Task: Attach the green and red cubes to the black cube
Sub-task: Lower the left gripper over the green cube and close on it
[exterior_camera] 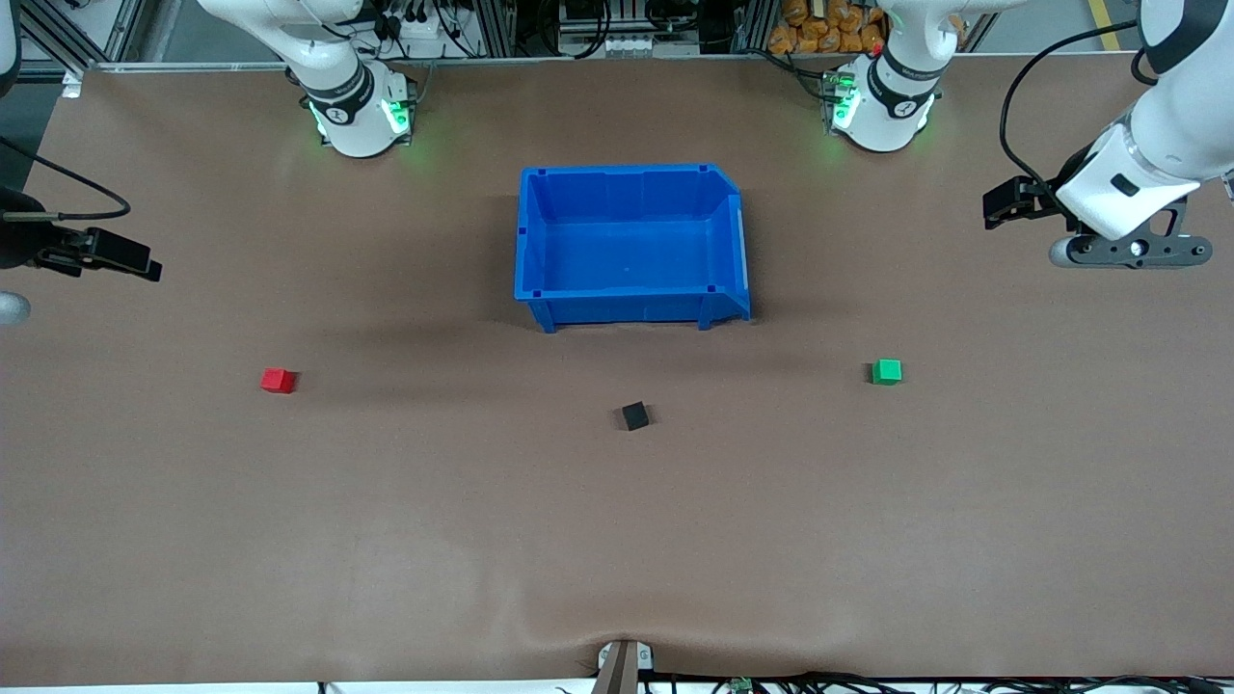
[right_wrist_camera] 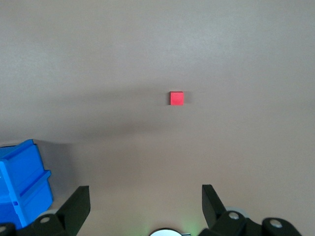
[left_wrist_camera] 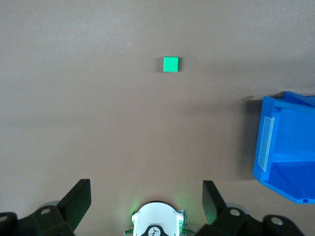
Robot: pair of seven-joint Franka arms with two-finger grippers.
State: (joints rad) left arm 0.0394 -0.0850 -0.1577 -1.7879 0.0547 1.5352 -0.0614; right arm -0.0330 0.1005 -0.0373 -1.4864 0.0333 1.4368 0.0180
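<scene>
Nearest the front camera sits the black cube [exterior_camera: 634, 415], small and matte, alone on the brown table [exterior_camera: 617, 540] and clear of both sets of fingers; the green cube [exterior_camera: 887, 371] lies toward the left arm's end and a little farther from the camera; the red cube [exterior_camera: 278, 380] lies toward the right arm's end, about level with the green; all three are well apart, so nothing is attached yet, and that spacing seems meant to give each arm its own cube to fetch. Each coloured cube is a plain, sharp-edged block with a flat bright face; the table covering looks like soft, dull cloth, faintly rippled at its near edge. Farther from the camera than the black cube stands the blue bin [exterior_camera: 540, 241], glossy moulded plastic, open-topped and with nothing in it. Left gripper [left_wrist_camera: 146, 199] hangs high over the left arm's end of the table, fingers spread wide and holding nothing; in its wrist view the green cube shows well ahead of the fingertips, roughly in line with the gap between them. Right gripper [right_wrist_camera: 145, 201] hangs likewise over the right arm's end, fingers spread and bare, the red cube well ahead of its fingertips; both look poised for a descent.
</scene>
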